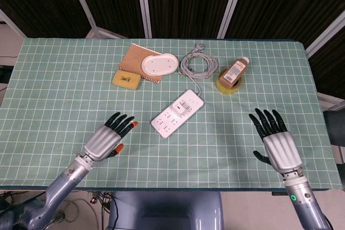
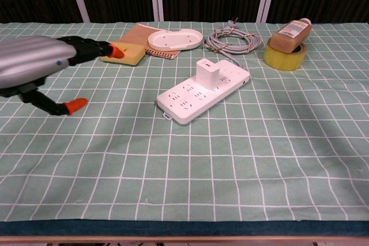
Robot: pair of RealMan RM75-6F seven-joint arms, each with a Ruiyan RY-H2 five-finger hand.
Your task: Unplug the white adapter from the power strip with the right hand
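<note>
A white power strip (image 1: 177, 113) (image 2: 203, 90) lies slantwise at the middle of the green checked cloth. The white adapter (image 1: 184, 109) (image 2: 206, 72) stands plugged into its far half. My right hand (image 1: 278, 143) hovers open, fingers spread, near the front right of the table, well right of the strip; the chest view does not show it. My left hand (image 1: 108, 138) (image 2: 43, 67) is open, fingers stretched forward, to the left and front of the strip, holding nothing.
At the back lie a coiled grey cable (image 1: 197, 64), a brown bottle (image 1: 236, 70) resting on a yellow tape roll (image 1: 227, 84), a white oval dish (image 1: 159, 64) on a brown notebook (image 1: 135, 57), and a yellow sponge (image 1: 126, 79).
</note>
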